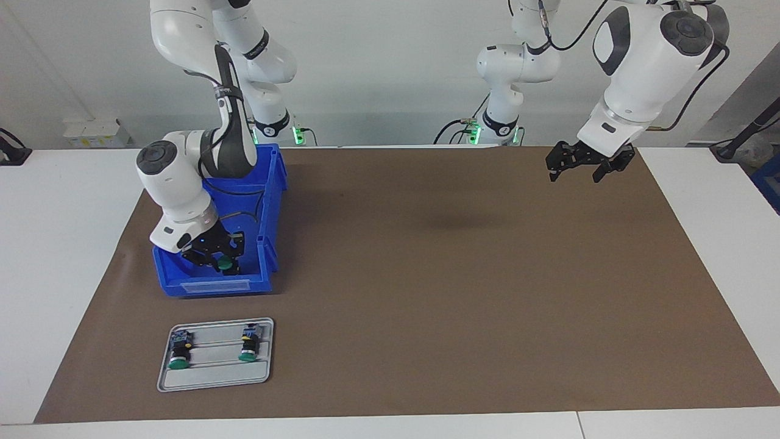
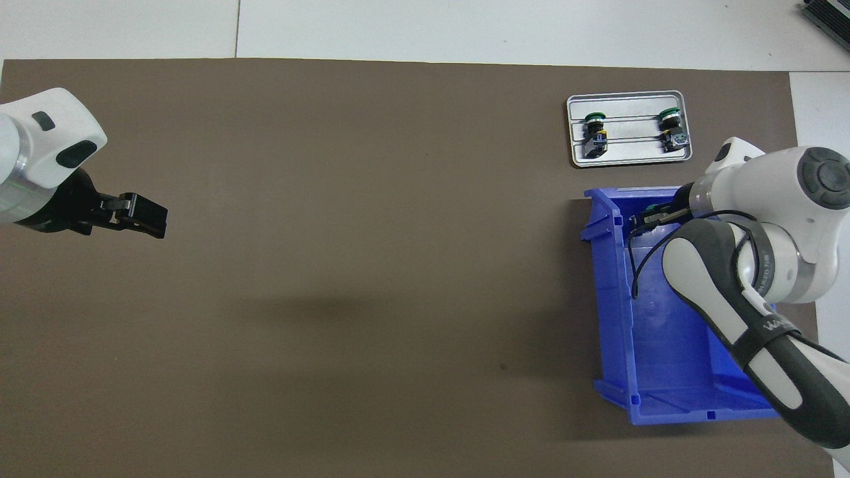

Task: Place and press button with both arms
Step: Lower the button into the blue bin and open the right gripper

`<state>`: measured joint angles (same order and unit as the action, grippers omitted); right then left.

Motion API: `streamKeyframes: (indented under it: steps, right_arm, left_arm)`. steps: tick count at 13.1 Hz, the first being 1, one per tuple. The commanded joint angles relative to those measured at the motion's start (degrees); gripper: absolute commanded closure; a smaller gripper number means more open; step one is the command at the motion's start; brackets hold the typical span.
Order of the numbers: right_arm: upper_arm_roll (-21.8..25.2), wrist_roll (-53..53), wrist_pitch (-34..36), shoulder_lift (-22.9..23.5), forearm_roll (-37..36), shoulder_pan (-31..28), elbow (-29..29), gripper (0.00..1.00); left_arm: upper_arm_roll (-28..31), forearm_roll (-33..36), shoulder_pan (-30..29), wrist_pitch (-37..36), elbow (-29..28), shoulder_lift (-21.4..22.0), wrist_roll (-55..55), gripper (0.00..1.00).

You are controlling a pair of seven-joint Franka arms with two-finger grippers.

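Note:
My right gripper [image 1: 220, 261] is low inside the blue bin [image 1: 268, 201], at the bin's end farthest from the robots. It is shut on a button [image 1: 226, 263] whose green cap shows between the fingers. In the overhead view the right arm hides most of that gripper [image 2: 647, 218] and the button. Two more buttons [image 1: 178, 352] [image 1: 248, 347] lie on their sides in the grey tray [image 1: 213, 378], green caps pointing away from the robots. My left gripper [image 1: 576, 172] hangs open and empty above the brown mat at the left arm's end, also seen from above [image 2: 149, 218].
The grey tray [image 2: 629, 156] lies just farther from the robots than the blue bin [image 2: 611, 299]. A brown mat [image 1: 457, 292] covers the table between the two arms. White table shows around the mat's edges.

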<state>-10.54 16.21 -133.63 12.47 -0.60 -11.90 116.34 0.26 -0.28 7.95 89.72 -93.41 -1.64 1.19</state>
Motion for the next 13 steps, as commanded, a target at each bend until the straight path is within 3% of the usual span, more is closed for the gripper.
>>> streamKeyframes:
  steps: [1,7,9,13]
  right_arm:
    - [-0.71,-1.96,-0.93,-0.87,1.74,-1.02,0.82,0.27]
    - [-0.71,-14.6,5.82,-6.48,1.74,-0.41,0.21,0.05]
    - [-0.71,-21.54,9.15,-9.47,1.74,0.03,-0.4,0.03]
    - [-1.41,-28.42,21.8,-11.59,1.48,1.43,-9.26,0.01]
  left_arm:
    - [-0.17,0.81,-0.3,1.07,-2.12,1.73,-0.23,0.0]
    - [-0.17,0.81,-0.3,1.07,-2.12,1.73,-0.23,0.0]
    - [-0.17,0.81,-0.3,1.07,-2.12,1.73,-0.23,0.0]
    - [-0.17,0.81,-0.3,1.07,-2.12,1.73,-0.23,0.0]
